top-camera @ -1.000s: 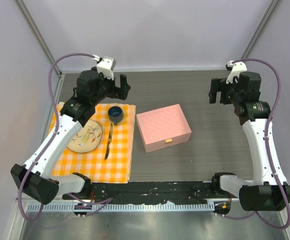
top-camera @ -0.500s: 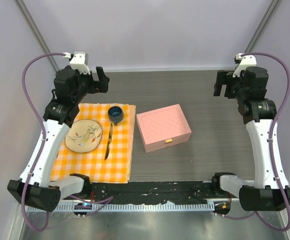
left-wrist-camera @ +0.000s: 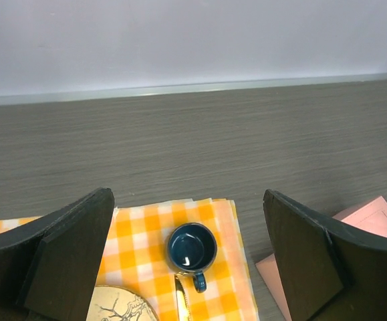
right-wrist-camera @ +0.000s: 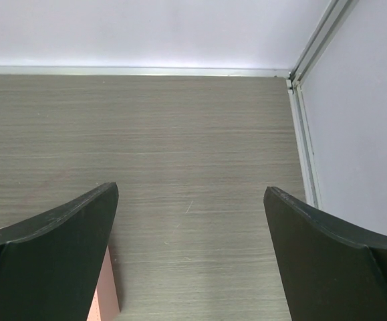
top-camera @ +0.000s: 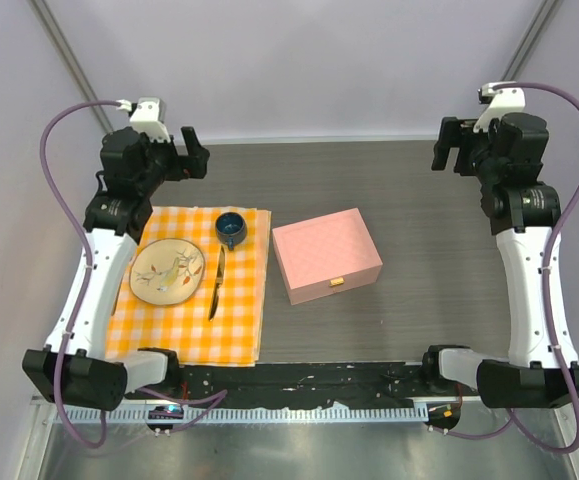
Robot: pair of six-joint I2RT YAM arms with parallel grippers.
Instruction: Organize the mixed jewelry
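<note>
Left claw [top-camera: 189, 155] wide, empty — beyond the checked cloth [top-camera: 234, 320], right claw [top-camera: 452, 148] wide too, pink box [top-camera: 326, 255] well apart between them

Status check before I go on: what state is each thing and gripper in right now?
box: lid shut, clasp toward the arms
cup: upright, looks empty
plate: flat on the cloth, nothing on it
knife: lying flat beside the plate
cloth: spread flat
left gripper: open, empty
right gripper: open, empty
jewelry: none visible
</note>
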